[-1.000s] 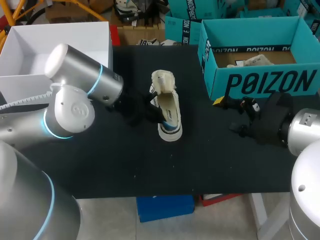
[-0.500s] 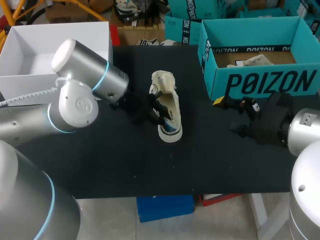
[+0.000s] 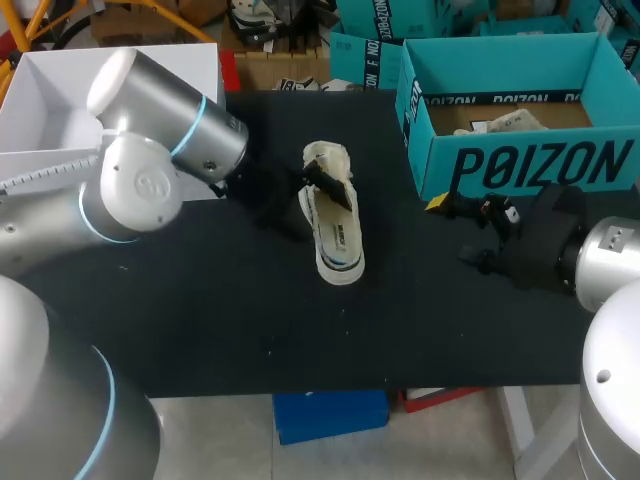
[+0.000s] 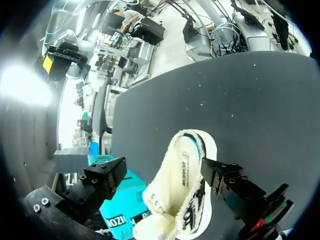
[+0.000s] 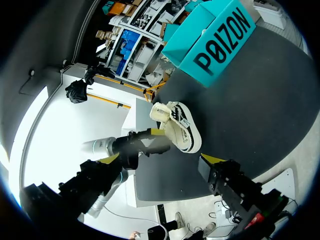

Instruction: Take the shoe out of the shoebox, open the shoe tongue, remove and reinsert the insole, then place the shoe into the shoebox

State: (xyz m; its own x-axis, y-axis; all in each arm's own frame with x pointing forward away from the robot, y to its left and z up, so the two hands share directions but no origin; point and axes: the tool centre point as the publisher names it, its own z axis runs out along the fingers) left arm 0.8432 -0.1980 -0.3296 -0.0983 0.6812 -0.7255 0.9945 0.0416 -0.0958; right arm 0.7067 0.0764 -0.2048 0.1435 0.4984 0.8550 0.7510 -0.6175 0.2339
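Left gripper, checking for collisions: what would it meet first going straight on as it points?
The shoe, lying just ahead between the left gripper's open fingers; likely its open top first, though depth is unclear.

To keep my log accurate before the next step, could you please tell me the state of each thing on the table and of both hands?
shoe: out of the box, upright on the table, mouth open.
insole: lying inside the shoe.
shoebox: open, no lid on, paper inside.
left hand: open, astride the shoe.
right hand: open, empty, just in front of the shoebox.
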